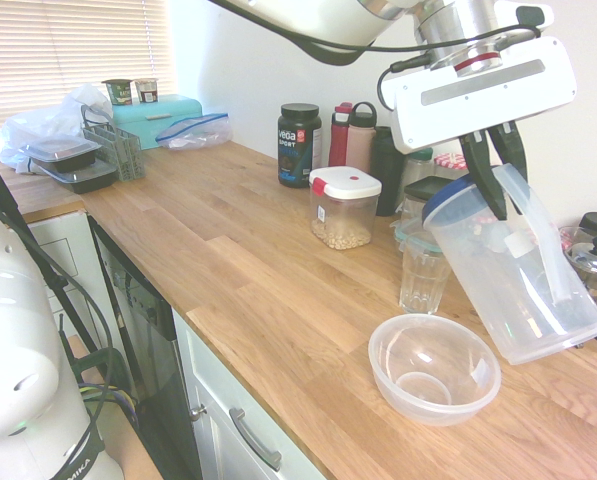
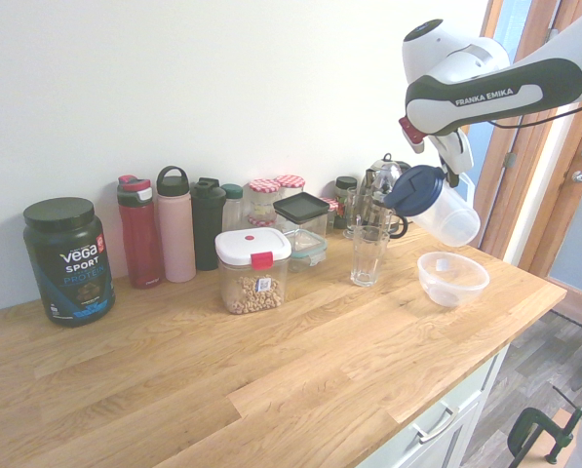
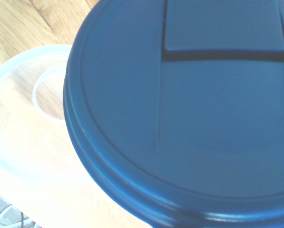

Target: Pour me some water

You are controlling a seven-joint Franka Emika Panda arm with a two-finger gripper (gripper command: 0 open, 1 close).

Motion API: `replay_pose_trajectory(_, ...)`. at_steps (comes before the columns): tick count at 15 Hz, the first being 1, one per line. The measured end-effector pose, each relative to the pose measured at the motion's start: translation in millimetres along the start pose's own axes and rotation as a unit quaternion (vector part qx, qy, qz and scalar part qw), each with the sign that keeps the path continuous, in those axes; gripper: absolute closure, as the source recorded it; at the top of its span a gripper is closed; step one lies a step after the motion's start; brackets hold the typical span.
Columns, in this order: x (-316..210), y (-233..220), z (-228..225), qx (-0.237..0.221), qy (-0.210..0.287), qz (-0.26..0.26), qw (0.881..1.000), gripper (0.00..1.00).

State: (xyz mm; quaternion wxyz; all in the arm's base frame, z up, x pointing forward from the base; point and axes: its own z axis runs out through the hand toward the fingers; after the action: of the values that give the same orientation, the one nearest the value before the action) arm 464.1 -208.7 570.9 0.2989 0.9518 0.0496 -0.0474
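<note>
A clear plastic pitcher (image 1: 513, 285) (image 2: 439, 208) with a dark blue lid (image 3: 189, 104) hangs tilted above the wooden counter, lid end highest. My gripper (image 1: 500, 175) (image 2: 453, 161) is shut on its handle from above. The lid's edge sits just above and beside the rim of an empty drinking glass (image 1: 421, 272) (image 2: 368, 255) that stands upright on the counter. I cannot make out any water in the pitcher or the glass. A clear empty plastic bowl (image 1: 433, 368) (image 2: 452, 278) (image 3: 32, 123) rests on the counter in front of the pitcher, partly beneath it.
Behind the glass stand a snack container (image 1: 344, 208) (image 2: 253, 271) with a white lid, a black protein tub (image 1: 299, 144) (image 2: 66, 259), several bottles (image 2: 175, 224) and a metal pot (image 2: 383, 185). The counter's front edge (image 1: 278, 420) is close to the bowl.
</note>
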Motion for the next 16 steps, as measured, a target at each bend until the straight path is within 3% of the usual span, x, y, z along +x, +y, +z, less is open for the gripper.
replay_pose_trajectory(16,20,-43,3,-0.074,-0.018,-0.016,0.997,1.0)
